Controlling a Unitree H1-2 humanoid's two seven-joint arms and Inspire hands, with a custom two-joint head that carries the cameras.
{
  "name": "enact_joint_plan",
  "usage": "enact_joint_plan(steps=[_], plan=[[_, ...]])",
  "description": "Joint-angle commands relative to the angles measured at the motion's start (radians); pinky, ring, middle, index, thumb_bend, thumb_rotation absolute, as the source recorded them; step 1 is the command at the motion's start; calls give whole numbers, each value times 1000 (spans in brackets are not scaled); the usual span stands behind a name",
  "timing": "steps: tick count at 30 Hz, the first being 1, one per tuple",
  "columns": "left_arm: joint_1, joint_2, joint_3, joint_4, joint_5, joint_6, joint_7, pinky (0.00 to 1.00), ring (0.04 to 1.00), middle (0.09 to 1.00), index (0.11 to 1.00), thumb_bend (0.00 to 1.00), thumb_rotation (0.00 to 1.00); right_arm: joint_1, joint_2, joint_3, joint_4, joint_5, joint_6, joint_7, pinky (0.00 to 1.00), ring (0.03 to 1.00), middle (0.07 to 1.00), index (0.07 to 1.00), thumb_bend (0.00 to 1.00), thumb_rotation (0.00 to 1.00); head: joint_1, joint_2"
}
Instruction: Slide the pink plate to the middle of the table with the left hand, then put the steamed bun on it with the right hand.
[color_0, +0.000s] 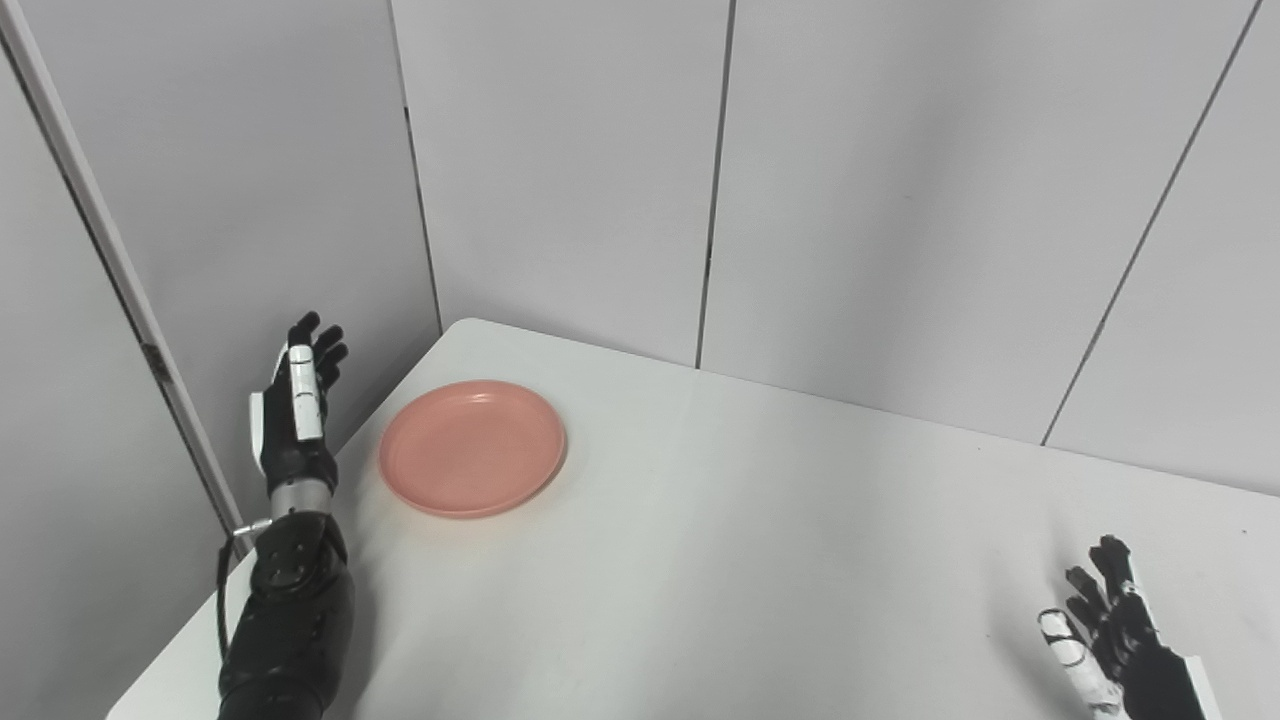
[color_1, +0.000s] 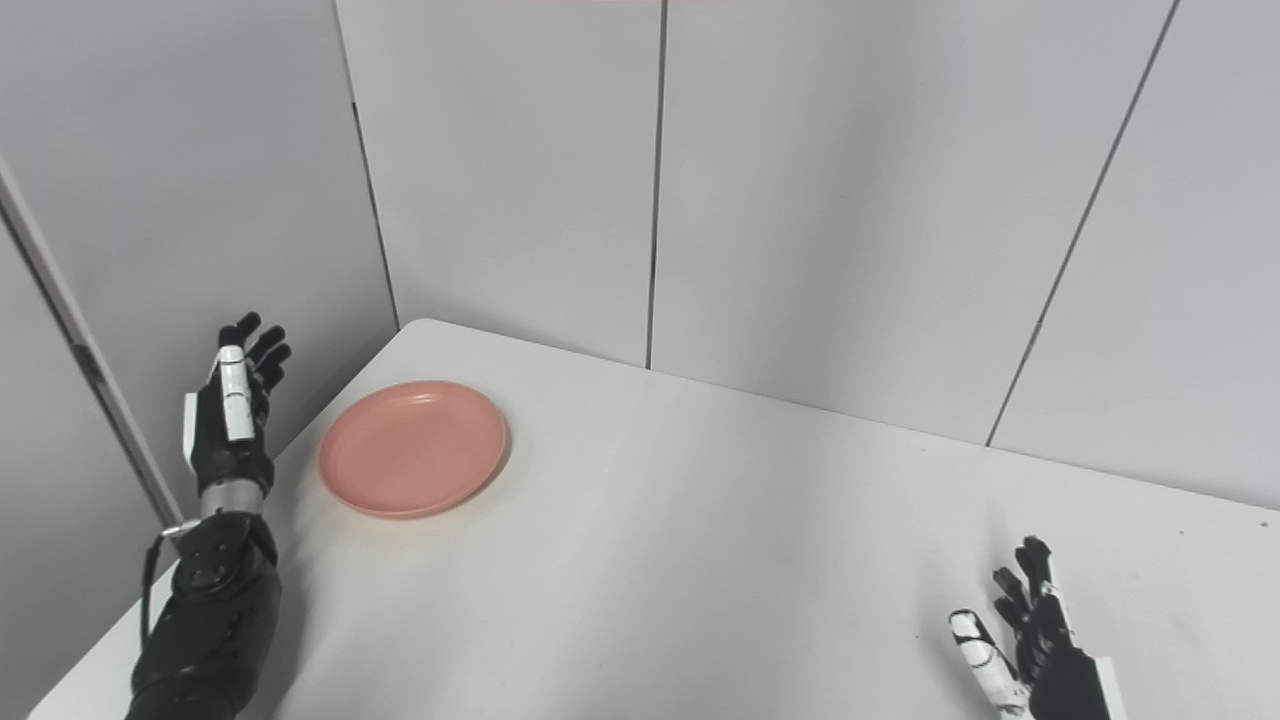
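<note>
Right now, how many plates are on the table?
1. The pink plate lies empty near the table's far left corner, beside the open left hand. No bun shows.

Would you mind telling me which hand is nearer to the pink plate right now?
Left. The left hand is raised, open, just off the table's left edge beside the pink plate, not touching it. The right hand is open far across the table, near the bottom right.
</note>
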Motion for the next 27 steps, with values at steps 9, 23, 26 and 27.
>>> enact_joint_plan(steps=[9,23,26,27], plan=[[-49,47,-45,50,-20,-3,-90,880,792,762,770,869,1000,13,-5,-6,7,-1,-51,-5,934,932,997,1000,276,605,-1,5],[-37,29,-98,46,-12,61,-122,996,880,835,842,829,1000,16,-4,-8,-6,9,-31,-2,925,931,990,1000,339,654,-1,8],[-38,29,-106,53,-4,49,-121,1000,906,853,860,816,1000,15,-5,-8,-4,5,-32,-4,926,933,992,1000,345,663,0,8],[-39,30,-111,58,1,43,-121,1000,914,859,866,810,1000,14,-5,-8,-2,2,-37,-6,919,928,989,1000,337,659,1,7]])
